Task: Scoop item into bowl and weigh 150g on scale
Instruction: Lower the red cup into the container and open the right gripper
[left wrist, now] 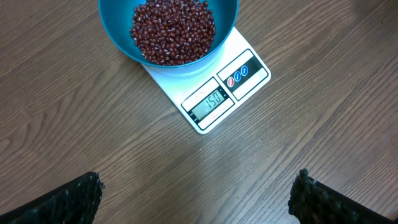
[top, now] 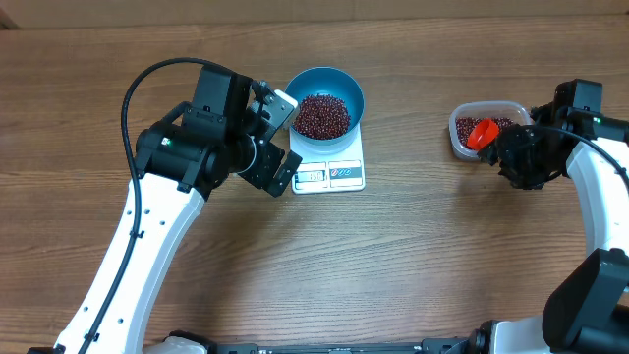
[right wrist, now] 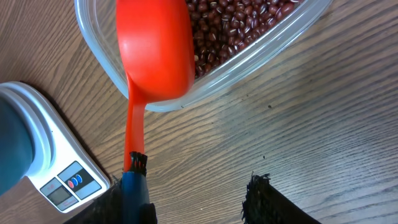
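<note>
Where the left end effector (left wrist: 198, 186) hangs spread wide over the desk (left wrist: 311, 137), we see the scale (left wrist: 217, 93) just beyond it reading 150. The teal bowl (left wrist: 115, 25) on it holds a heap of beans (left wrist: 173, 31). The right end effector (right wrist: 198, 171) stands spread, with the handle of the orange scoop (right wrist: 155, 50) beside one finger, unpinched. The scoop's cup lies over the clear tub (right wrist: 249, 59). We judge the weighing done; only withdrawing remains.
</note>
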### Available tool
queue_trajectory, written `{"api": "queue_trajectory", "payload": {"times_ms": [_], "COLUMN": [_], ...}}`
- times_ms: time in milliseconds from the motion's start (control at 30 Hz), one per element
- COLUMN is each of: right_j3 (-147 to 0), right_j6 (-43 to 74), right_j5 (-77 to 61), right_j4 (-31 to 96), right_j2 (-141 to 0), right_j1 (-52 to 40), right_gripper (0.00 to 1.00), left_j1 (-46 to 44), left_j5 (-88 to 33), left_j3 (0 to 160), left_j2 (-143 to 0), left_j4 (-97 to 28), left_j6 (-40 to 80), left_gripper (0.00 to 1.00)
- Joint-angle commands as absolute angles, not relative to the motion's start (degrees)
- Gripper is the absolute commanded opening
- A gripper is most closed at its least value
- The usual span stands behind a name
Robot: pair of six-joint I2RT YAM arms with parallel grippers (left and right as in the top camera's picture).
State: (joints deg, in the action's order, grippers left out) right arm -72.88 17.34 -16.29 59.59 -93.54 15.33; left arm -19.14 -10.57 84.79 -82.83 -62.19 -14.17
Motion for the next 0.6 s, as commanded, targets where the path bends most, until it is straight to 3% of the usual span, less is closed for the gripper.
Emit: {"api": "queue_trajectory", "payload": {"times_ms": [0,200,567], "right_j3": [-72.7,-72.7,-72.7], "right_j6": [18.0,18.1,19.9], "right_j5": [-14.2,-6.4,-6.7], "right_j4": [59.7,60.4,56.9], "right_j2": [-93.4,-93.4,-93.4], "right_j1": [15.5,15.5,15.5], "right_gripper": [0.54,0.55,0.60], "left_j1": [-19.5,-19.5,-19.5], "left_j5": [-11.4,-11.4,-11.4], "left_j3": [85.6,85.6,85.6], "left_j2": [-82.4,-82.4,-82.4], "left_j4": [-62.2,-62.2,-62.2], "left_j6": [-15.7,-15.7,-15.7], "left_gripper": [1.00,1.00,1.00]}}
